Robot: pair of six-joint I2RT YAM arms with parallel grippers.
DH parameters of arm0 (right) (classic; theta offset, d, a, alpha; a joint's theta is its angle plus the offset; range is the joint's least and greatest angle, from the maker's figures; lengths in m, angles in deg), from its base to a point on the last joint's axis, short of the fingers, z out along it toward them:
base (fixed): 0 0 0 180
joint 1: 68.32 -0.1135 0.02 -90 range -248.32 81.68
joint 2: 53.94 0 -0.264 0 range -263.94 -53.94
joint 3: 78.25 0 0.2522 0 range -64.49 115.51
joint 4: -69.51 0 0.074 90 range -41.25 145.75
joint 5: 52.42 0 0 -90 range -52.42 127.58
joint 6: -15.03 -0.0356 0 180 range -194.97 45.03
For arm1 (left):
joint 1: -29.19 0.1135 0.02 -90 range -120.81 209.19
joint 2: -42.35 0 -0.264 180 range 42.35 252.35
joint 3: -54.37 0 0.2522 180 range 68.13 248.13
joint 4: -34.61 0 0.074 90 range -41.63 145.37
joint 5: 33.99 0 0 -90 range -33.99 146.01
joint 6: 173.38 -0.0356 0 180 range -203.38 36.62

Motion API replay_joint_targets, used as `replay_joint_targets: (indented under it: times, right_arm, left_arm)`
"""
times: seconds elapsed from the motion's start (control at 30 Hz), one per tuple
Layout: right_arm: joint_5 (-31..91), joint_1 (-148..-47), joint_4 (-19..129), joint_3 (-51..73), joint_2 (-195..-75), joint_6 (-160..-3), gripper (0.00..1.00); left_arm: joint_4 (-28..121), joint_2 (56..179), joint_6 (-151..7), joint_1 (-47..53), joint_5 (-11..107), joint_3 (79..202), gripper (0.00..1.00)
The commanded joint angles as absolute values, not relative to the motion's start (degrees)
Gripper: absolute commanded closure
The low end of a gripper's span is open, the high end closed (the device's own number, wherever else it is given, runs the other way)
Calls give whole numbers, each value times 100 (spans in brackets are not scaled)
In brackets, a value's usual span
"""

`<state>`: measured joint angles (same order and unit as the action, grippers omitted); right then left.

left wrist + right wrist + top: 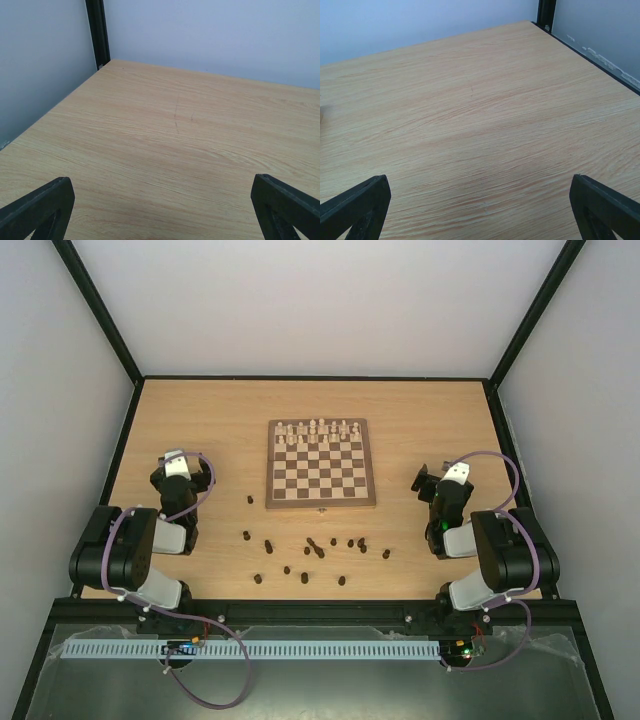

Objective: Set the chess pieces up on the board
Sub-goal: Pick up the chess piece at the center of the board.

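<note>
Seen from above, a checkered wooden board [321, 465] is sitting flat near the middle of a light wood bench [420, 410], with its small clasp facing the arms. Cream-white pieces [318, 430] are standing along its two far rows. The dark brown chess pieces [316, 549] are sitting scattered on the bench in front of the board's near edge, between the two arms. None of them is touching the board, and they are too small to tell whether upright or toppled. One dark piece [250, 499] is sitting apart from the rest, just beside the board's near left corner. The left arm is resting left of the board and the right arm right of it, both well apart from the pieces. The left end effector [161, 182] is hovering over bare wood with its fingers spread wide, gripping nothing. The right end effector [479, 180] is likewise hovering over bare wood, fingers spread wide and holding nothing.
</note>
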<state>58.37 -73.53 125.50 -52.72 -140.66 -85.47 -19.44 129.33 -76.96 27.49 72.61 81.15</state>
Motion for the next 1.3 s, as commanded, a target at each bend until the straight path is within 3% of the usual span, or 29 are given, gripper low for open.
replay_joint_targets:
  times: [0.0, 0.57, 0.67, 0.77, 0.83, 0.9, 1.13, 1.27]
  right_arm:
    - [5897, -7341, 12791, -5186, -14098, -8509, 1]
    - [5892, -7341, 12859, -5233, -14074, -8477, 2]
    - [5062, -7342, 12927, -5301, -14032, -8153, 1]
    - [5277, -7341, 12728, -5311, -13775, -8209, 1]
    - [5847, -7367, 11628, -5015, -13055, -8502, 1]
    - [6664, -7360, 9463, -4069, -12448, -9384, 2]
    - [5617, -7364, 6399, -2293, -10946, -10537, 1]
    - [3855, -7368, 5518, -1678, -10802, -10222, 1]
  left_arm:
    - [-2298, 12947, -7718, 2734, 7272, 8157, 0]
    - [-2320, 12939, -7755, 2693, 7318, 8142, 0]
    - [-2382, 12863, -7981, 2544, 7278, 8115, 1]
    - [-2524, 12770, -7990, 2471, 7439, 7971, 0]
    - [-2239, 12632, -7928, 2464, 7611, 8068, 0]
    - [-1527, 12440, -7990, 2350, 7727, 8370, 0]
    - [1522, 11552, -7480, 1953, 7700, 9820, 0]
    - [2703, 10598, -6633, 1743, 6984, 10459, 0]
